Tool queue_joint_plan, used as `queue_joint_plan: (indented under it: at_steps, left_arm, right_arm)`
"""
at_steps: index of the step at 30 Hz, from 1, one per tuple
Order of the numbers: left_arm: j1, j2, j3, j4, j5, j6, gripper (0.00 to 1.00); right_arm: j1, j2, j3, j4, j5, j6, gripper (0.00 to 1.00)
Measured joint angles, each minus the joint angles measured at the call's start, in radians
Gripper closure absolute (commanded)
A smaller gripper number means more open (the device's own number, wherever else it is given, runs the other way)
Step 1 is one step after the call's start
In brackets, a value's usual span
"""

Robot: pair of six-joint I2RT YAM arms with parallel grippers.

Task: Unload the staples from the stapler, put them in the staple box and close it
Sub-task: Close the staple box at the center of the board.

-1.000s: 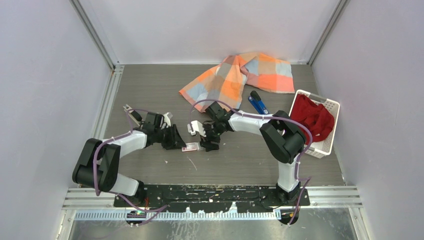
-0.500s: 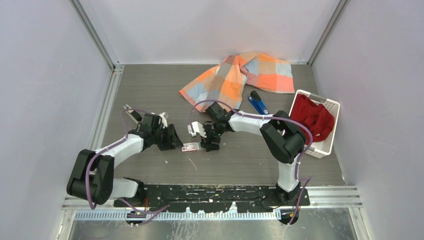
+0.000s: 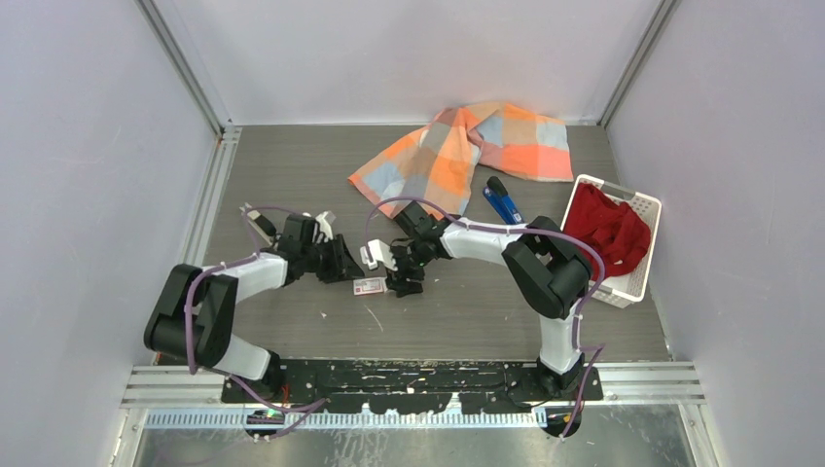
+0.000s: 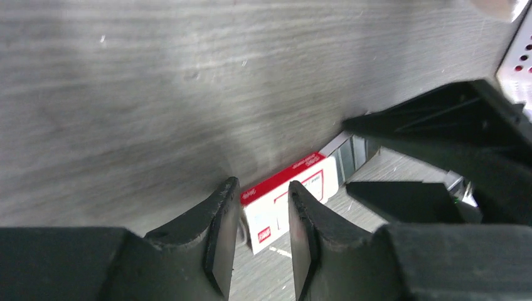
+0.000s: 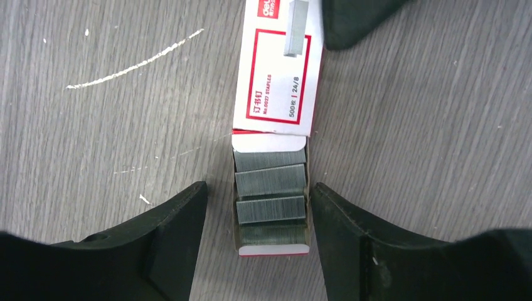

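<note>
The right end effector (image 5: 257, 191) is hovering spread wide over the white-and-red box (image 5: 279, 75), its fingers (image 5: 169, 241) flanking, not touching, the slid-out tray (image 5: 275, 249) where grey staples (image 5: 271, 199) are lying in rows. The left end effector (image 4: 262, 191) is sitting narrowly parted, gripping nothing, tips at the box's left end. The blue stapler (image 3: 503, 202) is lying on the desk (image 3: 292, 175) at the far right beside the checked cloth (image 3: 457, 146), well apart from both.

Perhaps four staple strips (image 5: 270, 180) in box (image 5: 276, 81)
</note>
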Motion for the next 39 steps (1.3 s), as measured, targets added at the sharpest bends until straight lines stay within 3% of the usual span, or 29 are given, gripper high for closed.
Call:
queue_joint_plan:
  at_steps: [16,39]
  left_arm:
    - [-0.037,0.151,0.066,0.123,0.102,-0.021,0.74]
    - [-0.064,0.156,0.075,0.097,0.115,0.027,0.77]
  right_arm:
    - [0.014,0.011,0.009,0.018,0.0,0.021,0.47]
    - [0.014,0.02,0.014,0.048,0.007,0.064,0.56]
